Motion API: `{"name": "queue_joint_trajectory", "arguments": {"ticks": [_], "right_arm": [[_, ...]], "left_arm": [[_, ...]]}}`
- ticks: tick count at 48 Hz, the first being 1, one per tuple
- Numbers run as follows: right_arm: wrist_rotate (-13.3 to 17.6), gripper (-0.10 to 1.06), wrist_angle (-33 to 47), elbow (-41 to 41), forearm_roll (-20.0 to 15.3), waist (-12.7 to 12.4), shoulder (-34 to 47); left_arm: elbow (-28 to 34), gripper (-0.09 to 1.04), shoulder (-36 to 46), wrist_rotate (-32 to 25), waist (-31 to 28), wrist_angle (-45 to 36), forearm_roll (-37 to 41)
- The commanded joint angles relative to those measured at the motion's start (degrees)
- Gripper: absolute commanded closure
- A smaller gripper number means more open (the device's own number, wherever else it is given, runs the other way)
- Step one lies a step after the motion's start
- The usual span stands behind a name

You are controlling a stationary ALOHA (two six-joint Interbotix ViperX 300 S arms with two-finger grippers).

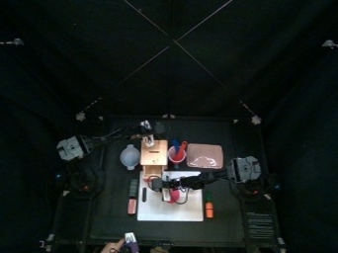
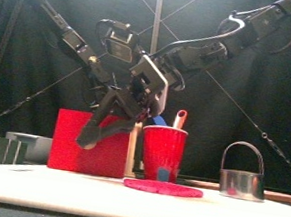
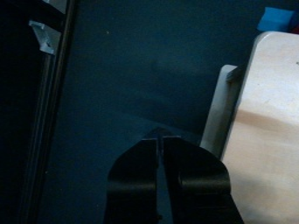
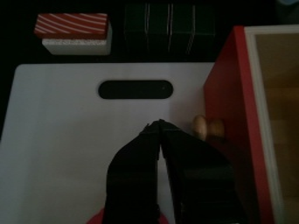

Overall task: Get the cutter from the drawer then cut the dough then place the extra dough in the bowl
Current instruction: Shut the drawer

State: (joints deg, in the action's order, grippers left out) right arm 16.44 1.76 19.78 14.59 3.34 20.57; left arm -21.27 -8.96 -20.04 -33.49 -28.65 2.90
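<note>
Fronting the red cup (image 2: pixel 164 148), the dough (image 2: pixel 162 188) leaves its base in view.

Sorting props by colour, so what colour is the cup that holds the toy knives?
Red. The cup shows best in the front view.

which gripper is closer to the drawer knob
Right. The right gripper is just beside the knob; the left gripper is over bare table beside the wooden box.
</note>
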Motion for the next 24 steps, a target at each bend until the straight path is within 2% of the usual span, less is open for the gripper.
{"name": "queue_joint_trajectory", "arguments": {"ticks": [1,24], "right_arm": [[0.0,0.86,-0.53,-1.67,1.41,-0.53,-0.7],[0.0,0.86,-2.55,-3.69,4.66,-4.13,-0.44]], "left_arm": [[0.79,0.54,0.35,-0.09,0.0,0.35,0.18],[0.09,0.54,0.09,-0.18,0.09,0.35,0.44]]}}
